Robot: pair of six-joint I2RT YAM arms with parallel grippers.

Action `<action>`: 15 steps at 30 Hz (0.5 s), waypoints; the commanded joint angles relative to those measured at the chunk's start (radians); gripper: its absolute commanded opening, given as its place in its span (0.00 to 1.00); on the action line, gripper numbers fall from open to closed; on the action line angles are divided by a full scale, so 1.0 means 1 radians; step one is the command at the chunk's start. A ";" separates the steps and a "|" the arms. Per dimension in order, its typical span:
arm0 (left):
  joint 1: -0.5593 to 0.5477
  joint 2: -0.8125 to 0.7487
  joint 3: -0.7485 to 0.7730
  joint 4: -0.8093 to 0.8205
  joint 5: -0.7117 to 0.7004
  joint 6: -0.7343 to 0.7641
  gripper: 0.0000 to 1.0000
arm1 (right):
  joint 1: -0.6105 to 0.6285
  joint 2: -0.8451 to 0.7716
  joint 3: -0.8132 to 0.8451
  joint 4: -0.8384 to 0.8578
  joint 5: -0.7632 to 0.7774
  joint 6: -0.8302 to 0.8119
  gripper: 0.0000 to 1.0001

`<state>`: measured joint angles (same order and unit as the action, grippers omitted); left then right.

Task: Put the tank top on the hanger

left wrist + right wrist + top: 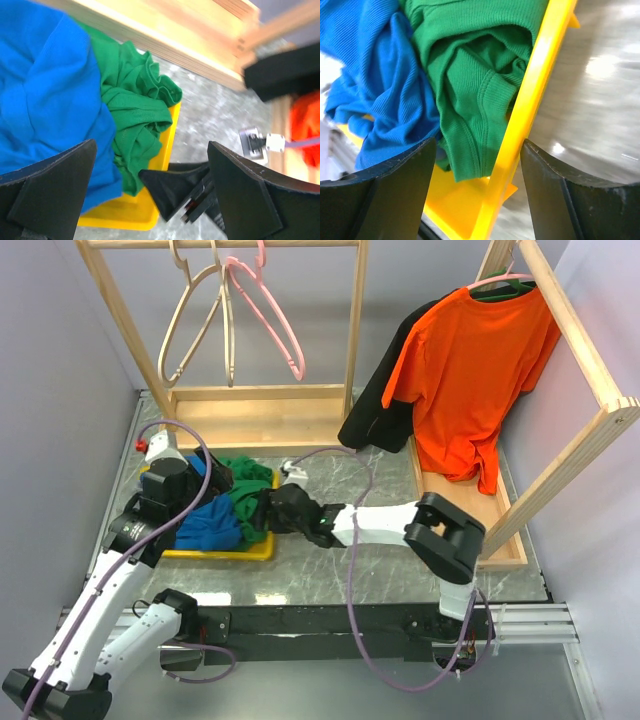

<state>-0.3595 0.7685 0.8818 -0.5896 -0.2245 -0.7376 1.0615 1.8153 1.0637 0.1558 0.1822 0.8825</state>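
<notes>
The royal-blue tank top lies crumpled in a yellow tray beside a green garment. It also shows in the left wrist view and the right wrist view. The pink hanger hangs on the left wooden rack, far from both arms. My left gripper is open and empty above the tray's far end. My right gripper is open and empty at the tray's right rim, its jaws on either side of the yellow rim and the green cloth's edge.
Beige wooden hangers hang beside the pink one. An orange t-shirt and a black garment hang on the right rack. The left rack's wooden base stands just behind the tray.
</notes>
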 commanded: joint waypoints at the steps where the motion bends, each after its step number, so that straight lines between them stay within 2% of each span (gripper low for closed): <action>1: 0.013 -0.012 0.025 -0.078 -0.177 -0.077 0.99 | 0.041 0.050 0.110 0.161 -0.019 0.055 0.75; 9: 0.053 0.008 0.000 -0.144 -0.329 -0.183 0.99 | 0.068 0.200 0.280 0.244 -0.165 0.035 0.75; 13: 0.077 0.014 -0.003 -0.156 -0.397 -0.197 0.99 | 0.069 0.213 0.300 0.246 -0.178 0.004 0.75; 15: 0.096 0.023 -0.001 -0.168 -0.450 -0.209 0.99 | 0.066 0.174 0.260 0.251 -0.175 -0.010 0.76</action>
<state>-0.2893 0.7830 0.8810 -0.7319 -0.5438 -0.9047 1.1255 2.0491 1.3109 0.3035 0.0254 0.9077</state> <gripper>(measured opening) 0.995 0.753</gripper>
